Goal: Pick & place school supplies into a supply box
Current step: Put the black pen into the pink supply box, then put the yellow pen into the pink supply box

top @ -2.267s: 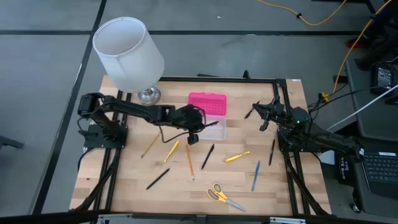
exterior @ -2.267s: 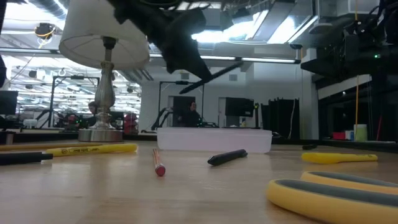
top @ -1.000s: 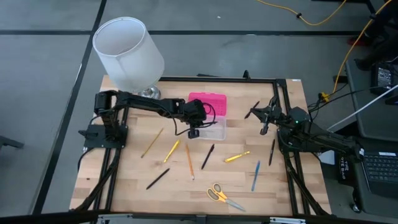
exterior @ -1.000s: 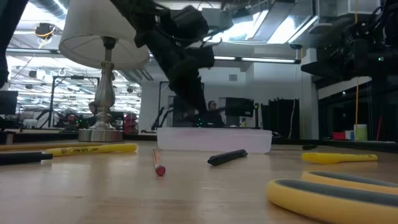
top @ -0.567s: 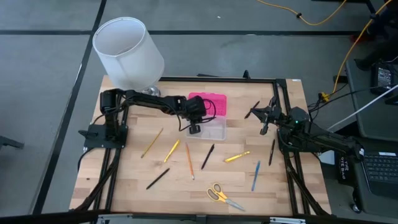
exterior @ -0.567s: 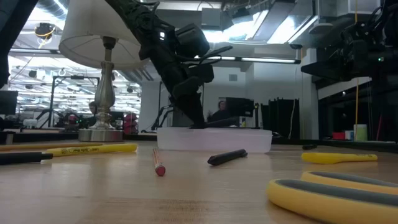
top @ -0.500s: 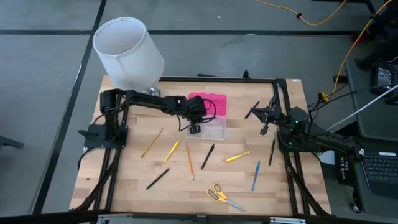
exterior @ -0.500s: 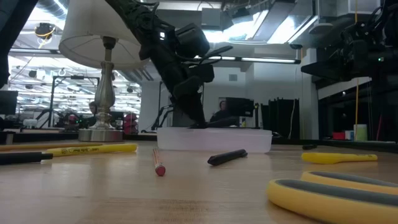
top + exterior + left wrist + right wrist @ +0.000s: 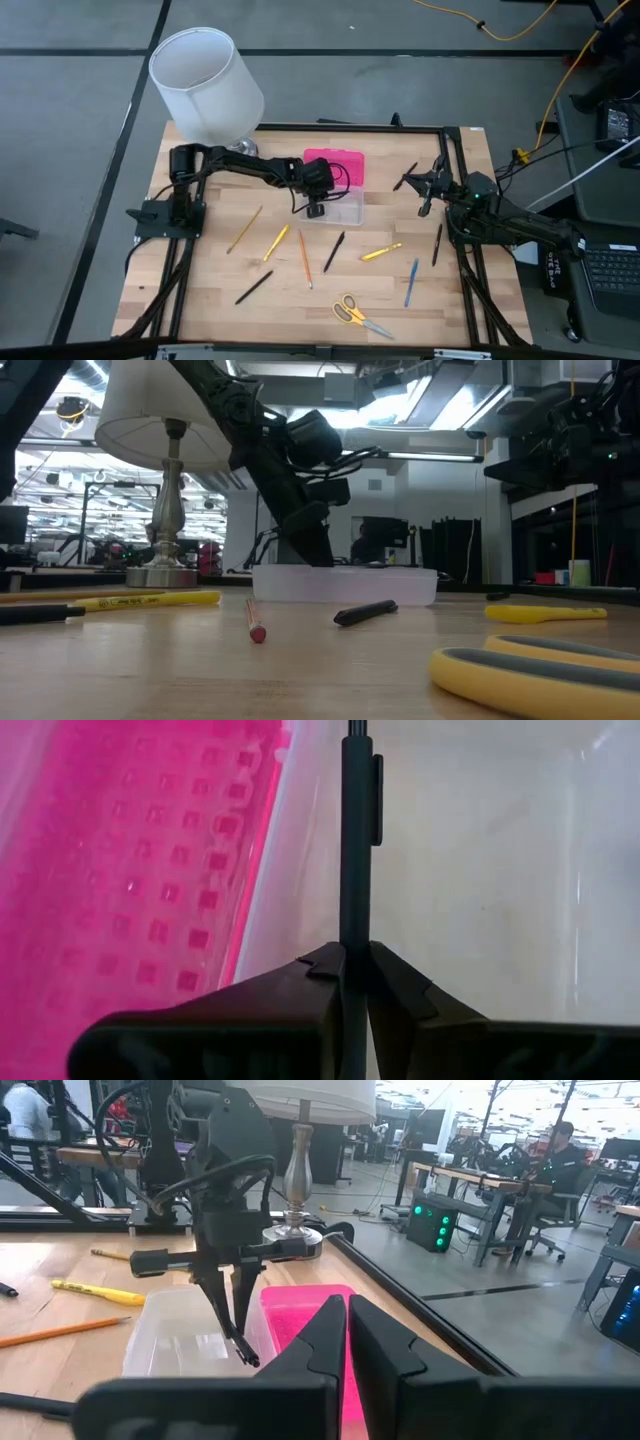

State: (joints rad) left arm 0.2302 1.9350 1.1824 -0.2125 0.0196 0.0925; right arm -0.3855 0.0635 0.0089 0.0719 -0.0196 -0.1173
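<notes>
The supply box, a clear tray (image 9: 338, 207) with its pink lid (image 9: 336, 165) lying open toward the far edge, stands mid-table. My left gripper (image 9: 314, 207) hangs over the tray's left end, shut on a dark pen (image 9: 355, 840). In the low view, my left gripper (image 9: 312, 550) reaches the supply box's rim (image 9: 345, 572). Other supplies lie flat on the wood: yellow pencils (image 9: 276, 242), an orange pencil (image 9: 304, 258), black pens (image 9: 334, 252), a yellow marker (image 9: 381, 251), a blue pen (image 9: 411, 282) and yellow-handled scissors (image 9: 360, 316). My right gripper (image 9: 424, 190) waits shut near the right edge. My left gripper pinches the dark pen's barrel (image 9: 355, 945) between its two fingers (image 9: 318, 970). The fingers come from above, slanting down, and the pen runs crosswise to them. Its clip end (image 9: 375, 785) sticks out sideways from the fingertips, to the right over the clear tray (image 9: 185, 1340). Whether that end touches the floor, I cannot tell.
A white-shaded lamp (image 9: 207, 85) stands at the far left corner, its metal foot (image 9: 238, 152) close to my left arm. A black frame rail (image 9: 455, 250) runs along the table's right side. Bare wood shows along the near edge (image 9: 280, 325).
My left gripper, still shut on the pen, has moved a little toward the far edge and sunk toward the clear tray. The pen's free end points sideways to the right, over the tray. My right arm has kept still.
</notes>
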